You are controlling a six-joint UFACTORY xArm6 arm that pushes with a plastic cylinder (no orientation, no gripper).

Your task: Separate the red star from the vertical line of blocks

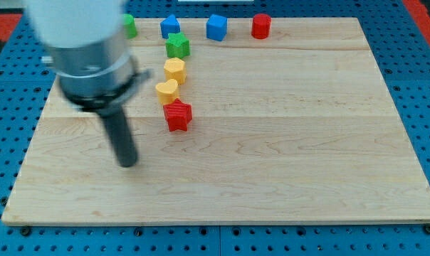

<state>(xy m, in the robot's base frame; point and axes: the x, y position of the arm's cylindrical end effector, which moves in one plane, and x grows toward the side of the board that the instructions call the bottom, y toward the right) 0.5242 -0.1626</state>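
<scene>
Tip [129,163]: a bare rod with nothing to clench, resting on the wooden board [286,163], left of and below the red star [177,115].

Red star: one; glossy, no clear long axis, sitting at the line's bottom, touching a yellow block [167,91].

Line above: second yellow block [174,70], green star [177,45], blue block [170,26].

Top edge: green block [129,25], second blue block [216,27], red cylinder [261,25].

Bare board [286,142] lies open right of the red star [177,115] — yellow block [167,91] touching above.
</scene>
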